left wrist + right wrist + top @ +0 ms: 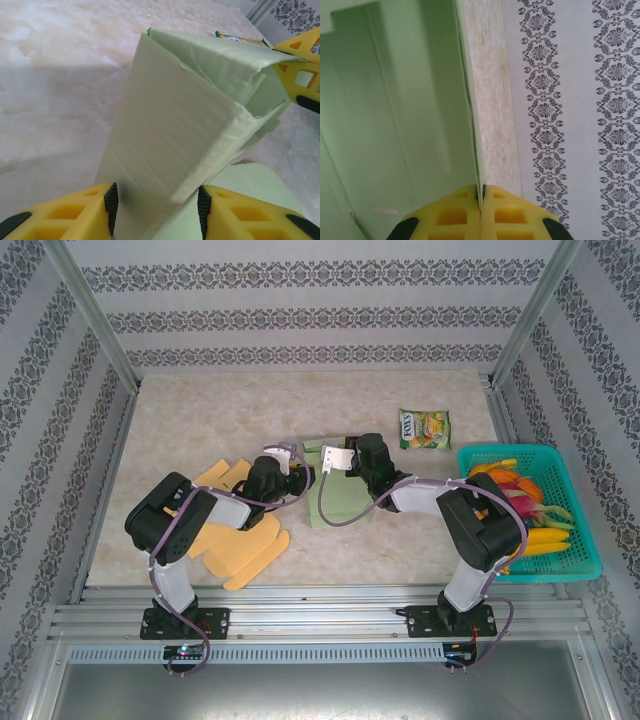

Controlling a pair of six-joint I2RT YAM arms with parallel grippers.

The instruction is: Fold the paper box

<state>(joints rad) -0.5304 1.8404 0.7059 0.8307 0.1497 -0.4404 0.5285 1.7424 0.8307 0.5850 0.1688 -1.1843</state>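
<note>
The pale green paper box (345, 502) lies partly folded at the table's middle, between both arms. My left gripper (298, 473) reaches it from the left. In the left wrist view a raised, doubled wall of the box (185, 115) stands between the jaws of my left gripper (157, 207). They are wide apart, the right pad (203, 205) touching the fold's edge. My right gripper (332, 459) is at the box's far edge. In the right wrist view my right gripper (481, 192) is shut on a thin upright green panel (395, 125). One right fingertip (300, 75) shows beyond the wall.
Several yellow paper pieces (240, 540) lie at the left, under my left arm. A green snack bag (425, 428) sits behind the box. A teal basket (585, 540) of colourful items stands at the right edge. Metal frame posts and patterned walls enclose the table.
</note>
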